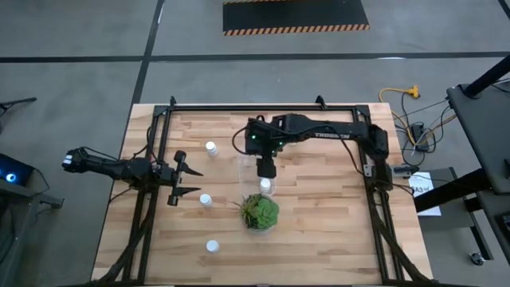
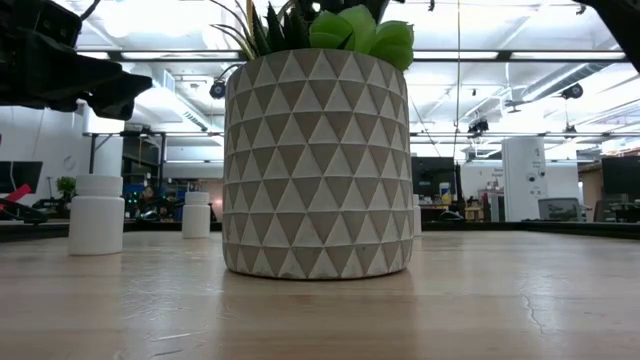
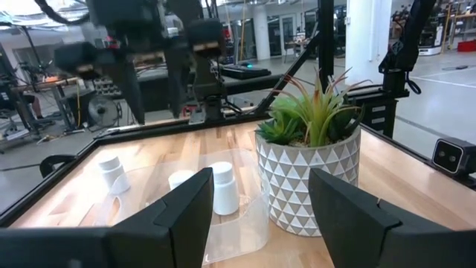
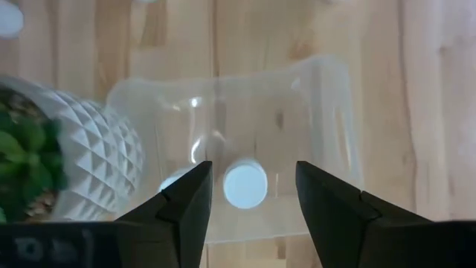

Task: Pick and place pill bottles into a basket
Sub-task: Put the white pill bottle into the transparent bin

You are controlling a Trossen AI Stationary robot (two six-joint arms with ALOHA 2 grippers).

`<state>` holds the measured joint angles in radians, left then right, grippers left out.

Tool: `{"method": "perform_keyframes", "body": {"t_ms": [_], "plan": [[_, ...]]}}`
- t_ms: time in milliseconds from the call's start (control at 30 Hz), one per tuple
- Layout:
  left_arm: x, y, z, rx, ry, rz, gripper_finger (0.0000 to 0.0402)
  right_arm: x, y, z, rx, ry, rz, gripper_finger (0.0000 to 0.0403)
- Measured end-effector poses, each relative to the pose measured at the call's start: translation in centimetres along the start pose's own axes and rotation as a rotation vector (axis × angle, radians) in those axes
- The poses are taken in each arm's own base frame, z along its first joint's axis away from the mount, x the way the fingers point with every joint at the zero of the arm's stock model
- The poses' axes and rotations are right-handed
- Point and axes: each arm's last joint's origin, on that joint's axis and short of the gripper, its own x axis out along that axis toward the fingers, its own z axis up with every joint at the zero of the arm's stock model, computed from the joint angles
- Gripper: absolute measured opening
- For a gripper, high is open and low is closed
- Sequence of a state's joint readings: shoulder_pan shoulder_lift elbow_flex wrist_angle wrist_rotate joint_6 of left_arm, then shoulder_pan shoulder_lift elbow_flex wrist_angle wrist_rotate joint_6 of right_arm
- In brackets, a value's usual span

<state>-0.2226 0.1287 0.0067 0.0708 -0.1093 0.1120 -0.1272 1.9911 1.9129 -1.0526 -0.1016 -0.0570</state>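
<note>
A robotics lab: pale wooden butcher-block workbench [image 1: 319, 231], grey concrete floor [image 1: 72, 72], black-and-orange hazard-striped mat [image 1: 295, 16], ceiling strip lights [image 2: 500, 55].

Basket [image 1: 256, 177] sits mid-tabletop [image 1: 335, 231], touching or just beside the potted plant [image 1: 260, 212] in front of it. Two pill bottles in the basket [image 3: 222, 187] [image 3: 180, 179]. Three more stand loose on the tabletop left of it: one behind [image 1: 211, 147], one level with the plant [image 1: 205, 199], one nearest the front edge [image 1: 212, 245].
</note>
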Motion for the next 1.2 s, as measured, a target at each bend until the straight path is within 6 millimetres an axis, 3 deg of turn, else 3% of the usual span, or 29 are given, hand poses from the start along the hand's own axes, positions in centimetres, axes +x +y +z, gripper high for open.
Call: {"method": "perform_keyframes", "body": {"t_ms": [400,600,1200], "plan": [[0.0,0.0,0.0,0.000,0.002,-0.001,0.0203,-6.2,0.0,-0.3,0.012,-0.157,-0.118,0.0185],[0.0,0.0,0.0,0.001,0.007,-0.001,0.0203,-7.8,-0.7,-0.7,0.031,-0.191,-0.132,0.0185],[0.0,0.0,-0.1,0.001,0.007,-0.001,0.0203,-11.7,-6.3,-3.8,0.077,-0.122,-0.195,0.0185]]}}
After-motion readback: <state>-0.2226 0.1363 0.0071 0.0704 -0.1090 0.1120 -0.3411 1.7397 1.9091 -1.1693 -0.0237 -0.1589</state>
